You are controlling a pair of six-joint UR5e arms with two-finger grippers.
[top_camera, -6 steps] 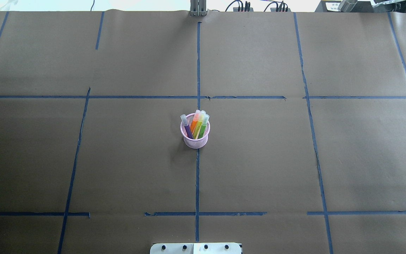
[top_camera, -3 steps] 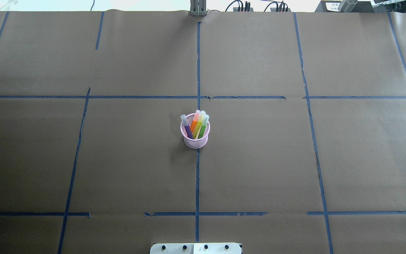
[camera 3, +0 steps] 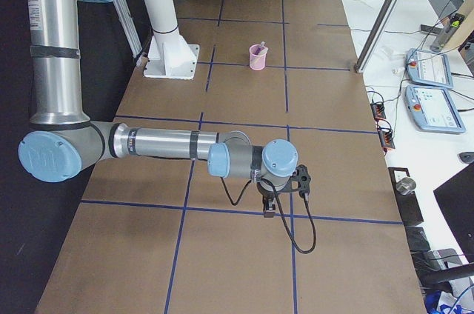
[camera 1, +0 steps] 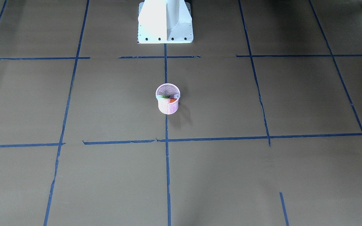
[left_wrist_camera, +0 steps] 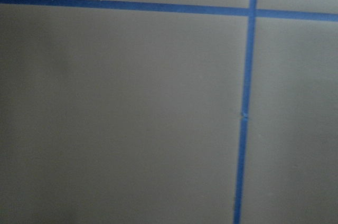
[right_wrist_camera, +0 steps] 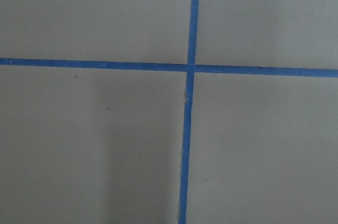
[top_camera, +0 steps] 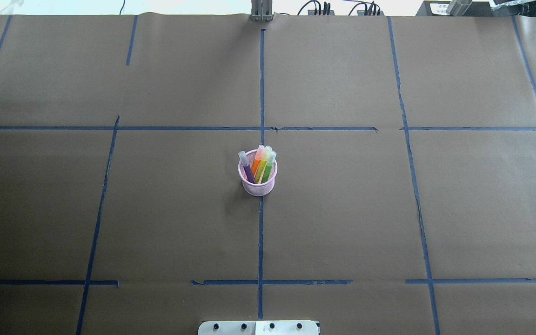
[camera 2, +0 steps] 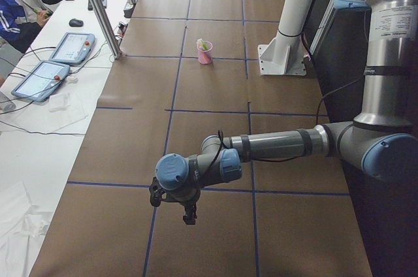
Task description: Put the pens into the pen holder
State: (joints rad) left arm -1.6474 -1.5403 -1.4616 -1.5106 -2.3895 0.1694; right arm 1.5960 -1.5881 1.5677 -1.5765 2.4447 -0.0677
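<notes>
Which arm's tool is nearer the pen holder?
Neither clearly: the left tool hangs toward one table end, the right tool toward the other, both far from the pen holder.

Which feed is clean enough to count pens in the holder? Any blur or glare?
Overhead exterior: sharp, four pens countable in the pen holder. Exterior front-facing: white robot base blown out, pens mostly hidden by the rim. Left wrist-mounted: dim, soft, only blue tape.

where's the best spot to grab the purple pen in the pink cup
Probably by its pale cap: the purple pen leans in the pen holder with only that end above the rim. Come down from above, since the mesh wall encloses the body and the other pens stand close by.
</notes>
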